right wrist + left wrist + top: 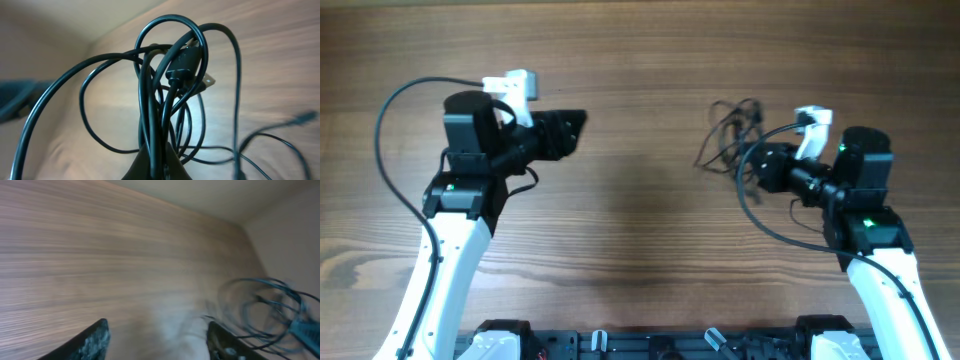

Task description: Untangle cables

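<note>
R claw is clamping thin dark tangled cables at 1 o'clock, prob. as anchor; L claw is gaping, empty.

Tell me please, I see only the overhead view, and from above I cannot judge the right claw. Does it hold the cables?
Observer: Yes. In the right wrist view the right claw is shut on several strands of the cables, which bunch together inside it.
Operator: Is any plug visible in that bundle?
Observer: One dark plug with a metal tip sits near the top of the loops, and other strands cross it.
Operator: And the left claw?
Observer: The left wrist view is blurred, but the left claw is open with nothing in it.
</note>
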